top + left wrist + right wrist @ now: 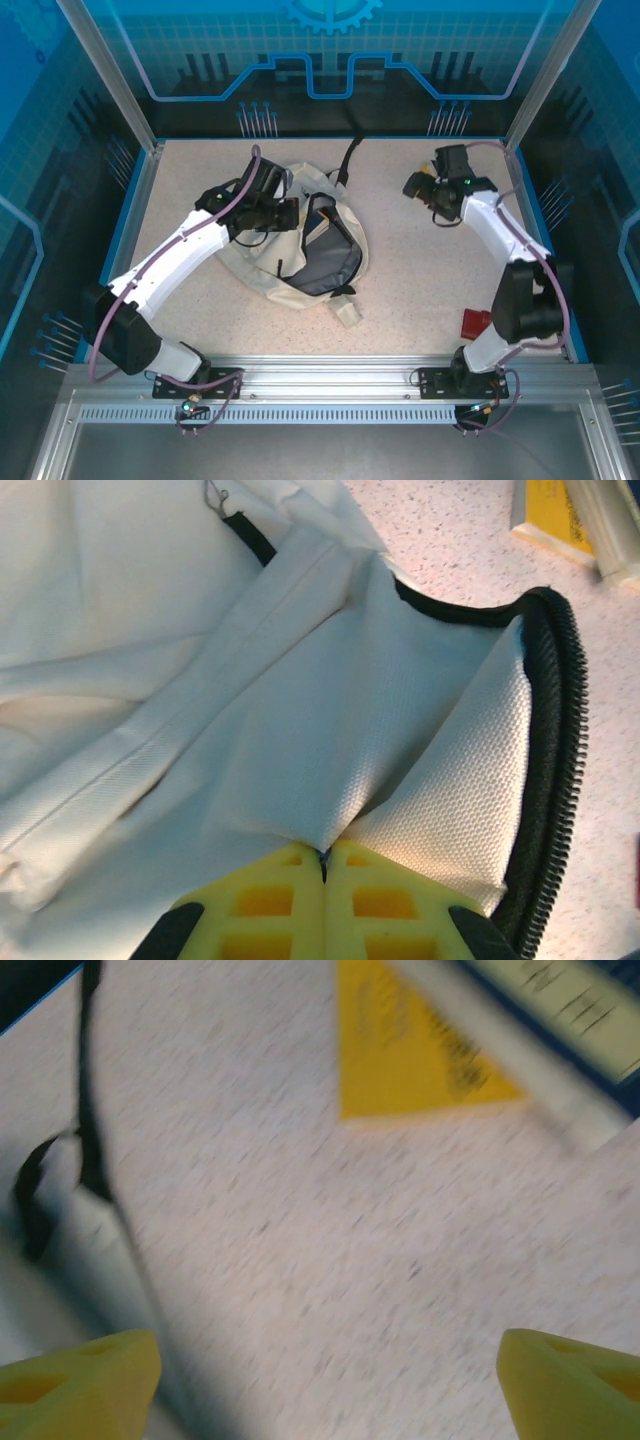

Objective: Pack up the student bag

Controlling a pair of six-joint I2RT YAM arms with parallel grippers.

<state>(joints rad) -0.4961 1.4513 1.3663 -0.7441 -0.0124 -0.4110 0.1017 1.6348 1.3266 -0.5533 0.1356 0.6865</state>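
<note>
The left gripper (pixel 323 863) was pinched tight on cream fabric of the student bag (pixel 250 268) | the right gripper (pixel 328 1378) had its jaws spread wide, empty, above the table (pixel 420 280).

Right wrist view blurred. Yellow item (pixel 410 1050) ahead of right gripper (pixel 325 1365): print unreadable, cropped by top edge.

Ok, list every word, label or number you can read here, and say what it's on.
Nothing can be read.
Print on the yellow card: too blurred to read.
Marks on the pale strip beside it: blurred too.
On the bag: no lettering seen.
</note>
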